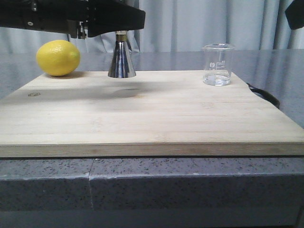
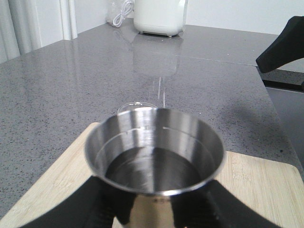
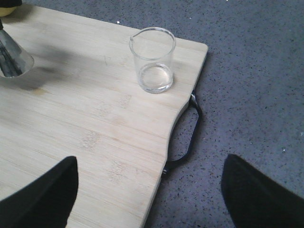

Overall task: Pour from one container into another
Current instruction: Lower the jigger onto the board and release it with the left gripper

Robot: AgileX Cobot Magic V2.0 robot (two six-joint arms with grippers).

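Cutting board [image 1: 152, 118] nearest, left tool [image 2: 154, 209] clamped on jigger [image 1: 121, 59] – right tool [image 3: 149, 190] spread wide, empty, near beaker [image 3: 153, 59].

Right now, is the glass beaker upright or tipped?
Upright. The beaker stands on its flat base on the cutting board, rim level and nothing gripping it. The right gripper is open, apart from it.

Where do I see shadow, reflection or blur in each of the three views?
Front view: a soft dark shadow lies on the cutting board in front of the jigger. Left wrist view: the countertop mirrors a white appliance; the left tool is blurred. Right wrist view: the beaker is sharp, the right tool's fingers blurred.
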